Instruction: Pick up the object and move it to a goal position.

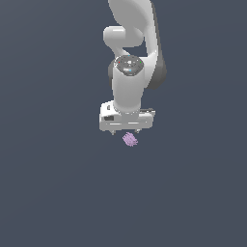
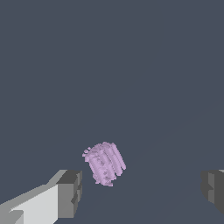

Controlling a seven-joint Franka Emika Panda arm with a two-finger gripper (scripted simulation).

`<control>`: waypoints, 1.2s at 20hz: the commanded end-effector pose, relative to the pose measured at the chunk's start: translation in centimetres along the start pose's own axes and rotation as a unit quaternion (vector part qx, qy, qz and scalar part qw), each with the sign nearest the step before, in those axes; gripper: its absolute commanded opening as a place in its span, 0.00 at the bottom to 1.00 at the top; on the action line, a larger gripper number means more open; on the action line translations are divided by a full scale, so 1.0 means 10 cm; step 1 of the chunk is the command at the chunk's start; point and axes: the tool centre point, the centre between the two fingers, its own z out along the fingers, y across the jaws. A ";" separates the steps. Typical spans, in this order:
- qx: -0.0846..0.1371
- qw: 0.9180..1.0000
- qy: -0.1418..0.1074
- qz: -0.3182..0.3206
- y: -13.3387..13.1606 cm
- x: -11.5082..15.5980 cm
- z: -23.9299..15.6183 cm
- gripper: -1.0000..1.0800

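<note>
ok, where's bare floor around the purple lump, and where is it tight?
Bare grey surface runs on every side of the purple lump; nothing else lies on it in either view. The only crowded spot is at the lump itself, where the open claw hangs: the wrist view shows the lump nearer one finger, with a wider gap to the other.

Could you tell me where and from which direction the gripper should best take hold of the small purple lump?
Probably across its middle, from straight above. The purple lump is a short ribbed bundle lying on the floor, narrower across its ribs than along them. The gripper is wide open with the lump nearer one finger, so I would centre it before closing.
</note>
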 end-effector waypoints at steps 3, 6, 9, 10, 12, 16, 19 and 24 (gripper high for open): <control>0.000 1.000 0.000 -0.008 -0.01 -0.01 0.03 0.96; 0.001 1.000 0.000 -0.022 -0.03 -0.04 0.09 0.96; 0.001 0.999 0.000 -0.043 -0.07 -0.08 0.17 0.96; 0.002 0.999 0.000 -0.052 -0.08 -0.09 0.21 0.96; 0.002 0.997 0.000 -0.072 -0.11 -0.13 0.28 0.96; 0.004 0.993 0.001 -0.120 -0.18 -0.23 0.46 0.96; 0.006 0.988 0.002 -0.155 -0.24 -0.31 0.59 0.96; 0.009 0.980 0.003 -0.197 -0.31 -0.41 0.73 0.96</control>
